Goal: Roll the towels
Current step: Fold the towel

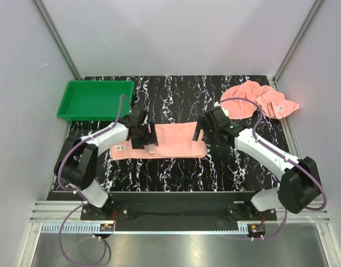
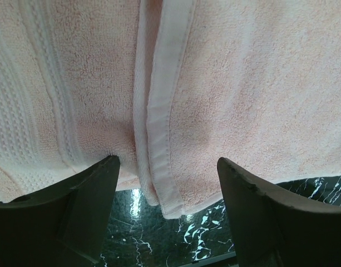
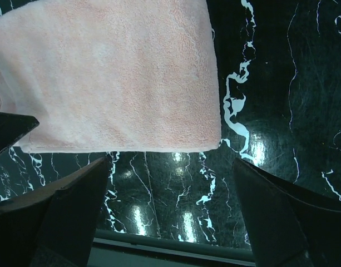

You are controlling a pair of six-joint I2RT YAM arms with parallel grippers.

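Observation:
One salmon-pink towel lies folded into a long flat strip in the middle of the black marble table, its white label at the left end. My left gripper hovers open over its near edge around the middle; in the left wrist view the towel's hemmed edges lie between the spread fingers. My right gripper is open at the strip's near right corner; the right wrist view shows that corner just beyond the fingers. The second towel lies crumpled at the far right.
A green tray stands at the far left corner of the table. Grey walls close in the sides and back. The black marble surface shows in front of the strip.

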